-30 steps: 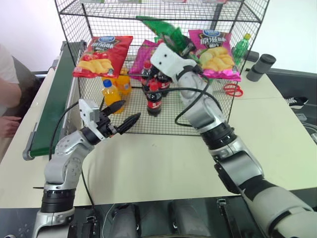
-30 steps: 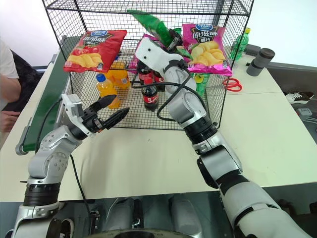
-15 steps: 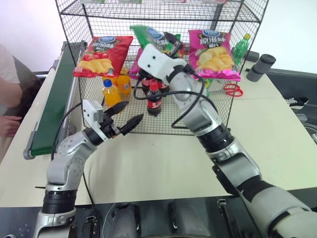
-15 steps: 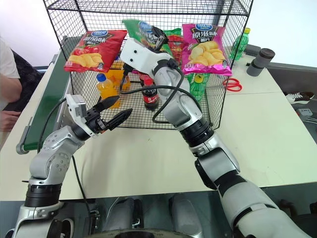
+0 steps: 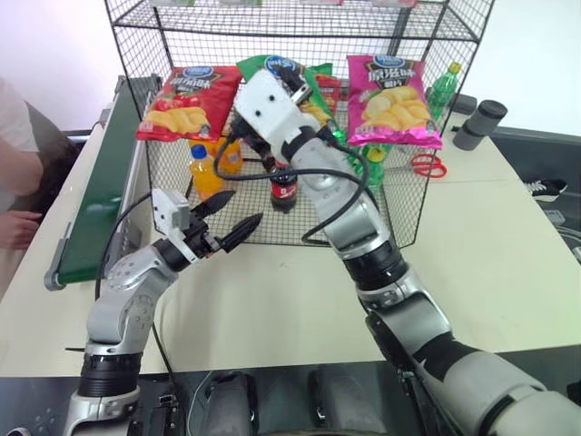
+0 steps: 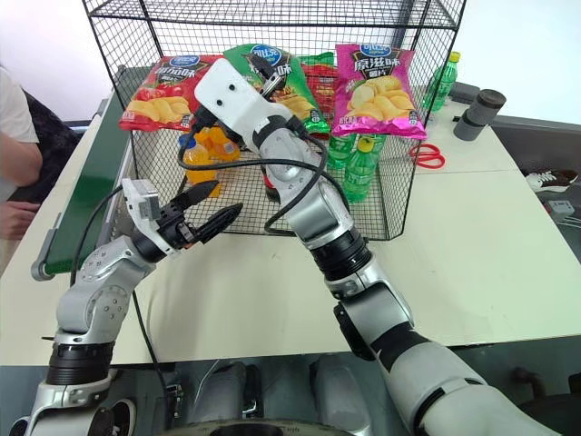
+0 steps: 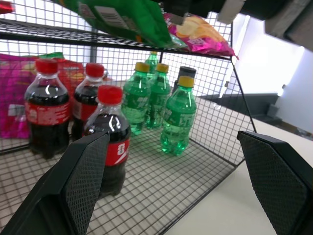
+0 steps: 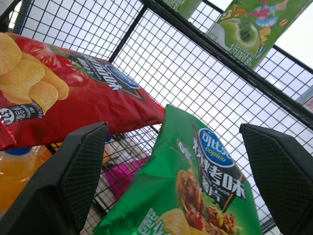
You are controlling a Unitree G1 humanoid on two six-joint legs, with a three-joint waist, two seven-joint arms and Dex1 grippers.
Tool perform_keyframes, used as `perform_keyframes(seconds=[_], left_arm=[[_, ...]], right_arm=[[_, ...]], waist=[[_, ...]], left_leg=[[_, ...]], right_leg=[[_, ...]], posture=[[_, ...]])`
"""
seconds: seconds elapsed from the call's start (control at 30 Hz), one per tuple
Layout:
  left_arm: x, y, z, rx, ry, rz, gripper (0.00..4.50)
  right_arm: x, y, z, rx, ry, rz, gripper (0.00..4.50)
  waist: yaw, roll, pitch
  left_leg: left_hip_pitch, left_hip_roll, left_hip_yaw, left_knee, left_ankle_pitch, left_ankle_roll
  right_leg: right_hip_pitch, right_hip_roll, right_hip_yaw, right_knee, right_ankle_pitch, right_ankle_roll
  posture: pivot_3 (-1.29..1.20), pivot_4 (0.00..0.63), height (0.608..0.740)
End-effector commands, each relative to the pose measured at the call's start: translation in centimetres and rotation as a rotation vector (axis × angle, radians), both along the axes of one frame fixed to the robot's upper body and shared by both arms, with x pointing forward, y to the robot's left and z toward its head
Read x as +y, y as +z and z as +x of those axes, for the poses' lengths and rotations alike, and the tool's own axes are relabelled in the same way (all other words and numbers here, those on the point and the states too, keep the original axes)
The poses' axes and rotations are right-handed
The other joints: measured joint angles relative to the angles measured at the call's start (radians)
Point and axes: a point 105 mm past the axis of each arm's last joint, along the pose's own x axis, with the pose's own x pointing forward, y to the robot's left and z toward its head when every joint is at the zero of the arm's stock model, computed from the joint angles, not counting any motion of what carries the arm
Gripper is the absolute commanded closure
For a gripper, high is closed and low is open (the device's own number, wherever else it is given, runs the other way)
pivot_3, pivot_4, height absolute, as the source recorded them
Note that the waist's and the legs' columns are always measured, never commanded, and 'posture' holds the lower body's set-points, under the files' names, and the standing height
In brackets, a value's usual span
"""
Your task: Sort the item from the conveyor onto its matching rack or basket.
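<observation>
Swinging across the rack front toward the robot's left, the right hand point(image 8: 168, 161) has let go of the green bag point(image 6: 268, 80), which a second ago stood pinched and tilted above it and now sits propped up on the rack's point(image 5: 300, 25) shelf tier. That reads as the placing done: the bag rests on its own, and what seems left is drawing the arm back. Both hands gape fully and carry nothing.

Largest first. The rack rises just beyond the right hand, its tier level with the fingers. The table point(image 5: 508, 227) lies below both hands. The conveyor point(image 5: 100, 186) runs well off to the far side of the left hand point(image 5: 223, 219), bare of bags. The green bag sits just ahead of the right hand, between a red bag point(image 5: 182, 102) and a pink bag point(image 5: 390, 89), close beside or slightly overlapping the red one. It is glossy, with a blue oval logo at its top and pictured chips below, lightly creased. Bottles point(image 7: 110, 139) stand on the lower tier, straight ahead of the left hand.
</observation>
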Motion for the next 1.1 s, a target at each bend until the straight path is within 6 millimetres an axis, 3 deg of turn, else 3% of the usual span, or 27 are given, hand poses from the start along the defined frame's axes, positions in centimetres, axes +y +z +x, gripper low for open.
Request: perform_keyframes(seconds=[0.03, 0.17, 0.23, 0.33, 0.43, 0.47, 0.53, 0.67, 0.77, 0.87, 0.97, 1.1], left_arm=[[-0.4, 1.4, -0.4, -0.05, -0.012, 0.001, 0.0], [-0.1, 1.3, -0.6, -0.045, -0.001, 0.009, 0.0], [-0.2, 1.3, -0.8, -0.048, -0.003, 0.011, 0.0], [-0.1, 1.3, -0.8, -0.046, -0.002, 0.004, 0.0], [-0.2, 1.3, -0.7, -0.057, -0.009, 0.015, 0.0], [-0.2, 1.3, -0.7, -0.062, -0.013, 0.016, 0.0], [-0.1, 1.2, -0.7, -0.074, -0.019, 0.027, 0.0], [0.4, 1.2, -0.6, -0.089, 0.003, 0.028, 0.0], [0.6, 1.0, -0.6, -0.09, 0.002, 0.031, 0.0], [0.6, 0.9, -0.6, -0.089, -0.001, 0.031, 0.0], [0.7, 0.9, -0.6, -0.089, 0.002, 0.031, 0.0], [0.6, 0.9, -0.5, -0.09, 0.007, 0.029, 0.0]], right_arm=[[-0.4, 2.5, -1.2, 0.011, 0.135, 0.195, 0.02], [-1.2, 3.9, -5.5, 0.033, 0.418, 0.354, 0.02], [-1.7, 4.1, -7.2, 0.01, 0.478, 0.323, 0.02], [-2.1, 2.6, -8.0, -0.005, 0.456, 0.177, 0.02], [-2.9, 0.7, -7.8, -0.124, 0.341, -0.091, 0.02], [-3.3, -0.7, -7.4, -0.185, 0.281, -0.264, 0.02], [-4.8, -3.1, -6.3, -0.194, 0.197, -0.423, 0.02], [-6.7, -3.0, -4.6, -0.245, 0.066, -0.446, 0.02], [-7.0, -1.9, -4.2, -0.275, 0.026, -0.402, 0.02], [-7.0, -2.1, -3.8, -0.263, 0.02, -0.394, 0.02], [-6.9, -2.8, -3.1, -0.238, 0.013, -0.398, 1.34], [-7.0, -5.2, -1.7, -0.173, -0.008, -0.428, 3.26]], waist=[[0.0, 0.0, 0.0], [0.002, 0.0, 0.0], [0.002, 0.0, 0.0], [0.001, 0.0, 0.0], [0.002, 0.0, 0.0], [0.002, 0.0, 0.0], [0.003, 0.0, 0.0], [-0.001, 0.0, 0.0], [0.001, 0.0, 0.0], [0.003, 0.0, 0.0], [0.004, 0.0, 0.0], [0.003, 0.0, 0.0]], left_leg=[[0.0, 0.0, 0.0, 0.0, 0.0, 0.0], [-0.001, 0.0, -0.001, -0.001, 0.0, 0.0], [-0.001, 0.0, -0.001, -0.001, -0.001, 0.001], [-0.001, 0.0, -0.001, -0.001, -0.001, 0.001], [0.001, 0.0, -0.002, -0.001, -0.001, 0.001], [0.001, 0.0, -0.002, -0.001, -0.001, 0.001], [0.001, -0.001, -0.002, 0.0, 0.0, 0.002], [0.001, -0.001, -0.001, 0.0, 0.0, 0.002], [0.001, 0.0, -0.001, -0.001, 0.0, 0.001], [0.001, 0.001, -0.001, -0.001, 0.0, 0.001], [0.001, 0.0, -0.001, 0.0, 0.0, 0.001], [0.001, 0.0, -0.001, 0.0, 0.0, 0.002]], right_leg=[[0.0, 0.0, 0.0, 0.0, 0.0, 0.0], [0.0, 0.0, 0.0, -0.001, 0.0, 0.0], [0.0, 0.0, 0.0, -0.002, 0.0, 0.0], [0.001, -0.001, 0.0, -0.002, 0.0, 0.0], [0.003, 0.0, -0.001, -0.002, 0.001, -0.001], [0.003, 0.0, -0.001, -0.002, 0.001, -0.001], [0.003, 0.0, -0.001, -0.002, 0.001, -0.001], [0.003, 0.001, 0.0, -0.003, 0.001, -0.001], [0.002, 0.002, 0.001, -0.003, 0.001, -0.001], [0.002, 0.002, 0.001, -0.003, 0.001, -0.001], [0.003, 0.001, 0.001, -0.003, 0.001, -0.001], [0.003, 0.001, 0.001, -0.003, 0.001, -0.001]], posture=[[0.0, 0.15, 0.74], [0.0, 0.15, 0.74], [0.0, 0.15, 0.74], [0.0, 0.15, 0.74], [0.0, 0.15, 0.74], [0.0, 0.15, 0.74], [0.0, 0.15, 0.74], [0.0, 0.15, 0.74], [0.0, 0.15, 0.74], [0.0, 0.15, 0.74], [0.0, 0.15, 0.74], [0.0, 0.15, 0.74]])
